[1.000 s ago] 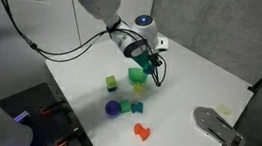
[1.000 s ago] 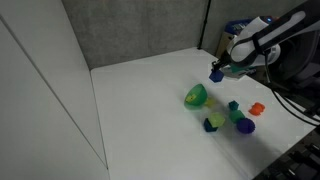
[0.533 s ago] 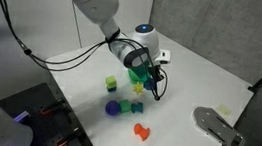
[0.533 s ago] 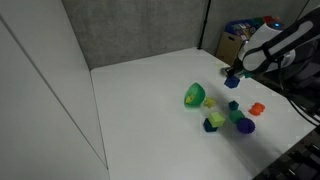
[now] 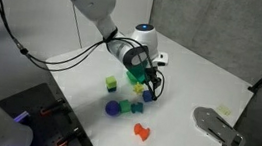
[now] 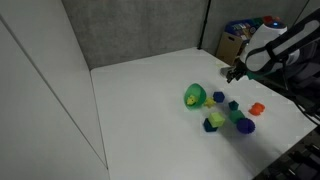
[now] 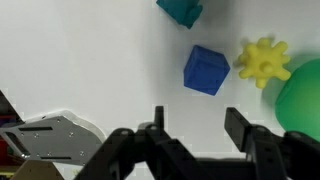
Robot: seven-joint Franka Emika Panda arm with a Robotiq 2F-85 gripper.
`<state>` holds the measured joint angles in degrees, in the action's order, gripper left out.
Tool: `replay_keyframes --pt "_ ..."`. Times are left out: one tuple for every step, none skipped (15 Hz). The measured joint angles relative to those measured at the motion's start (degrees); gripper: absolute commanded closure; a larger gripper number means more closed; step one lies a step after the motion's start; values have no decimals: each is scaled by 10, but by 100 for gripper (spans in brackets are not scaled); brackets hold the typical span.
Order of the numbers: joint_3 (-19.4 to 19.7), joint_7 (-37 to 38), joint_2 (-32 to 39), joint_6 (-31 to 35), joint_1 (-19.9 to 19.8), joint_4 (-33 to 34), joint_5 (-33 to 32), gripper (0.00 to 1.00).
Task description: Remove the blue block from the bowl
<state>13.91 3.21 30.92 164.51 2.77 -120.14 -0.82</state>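
The blue block (image 7: 207,70) lies on the white table, outside the bowl and just ahead of my gripper (image 7: 198,128). The jaws stand open with nothing between them. The green bowl (image 7: 306,96) shows at the right edge of the wrist view, with a yellow spiky toy (image 7: 263,60) between it and the block. In an exterior view the blue block (image 6: 219,97) rests a little to the right of the bowl (image 6: 195,96), and the gripper (image 6: 235,73) hangs above and beyond it. In an exterior view the arm partly covers the bowl (image 5: 136,76).
A teal block (image 7: 181,10) lies just past the blue block. Nearby are a purple ball (image 5: 113,108), a green block (image 5: 112,83) and an orange toy (image 5: 142,132). A grey metal piece (image 5: 215,126) sits at the table's side.
The gripper carried the blue block away from the bowl, lowered it and opened. The block now lies free on the table.
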Motion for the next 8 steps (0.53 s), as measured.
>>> replay_keyframes --pt "-3 0 -3 -16 0 1 0 1" --pt "-7 0 -7 -36 0 2 0 0" --pt "-14 0 -13 -61 0 4 0 0" --pt "-22 -1 -20 -85 -1 5 0 0" --pt "-31 -1 -28 -112 -1 8 0 0" --pt "-40 -2 -36 -136 -1 11 0 0" --pt "-47 -2 -45 -160 -1 13 -1 0" --pt "-55 -2 -54 -185 -1 17 -1 0"
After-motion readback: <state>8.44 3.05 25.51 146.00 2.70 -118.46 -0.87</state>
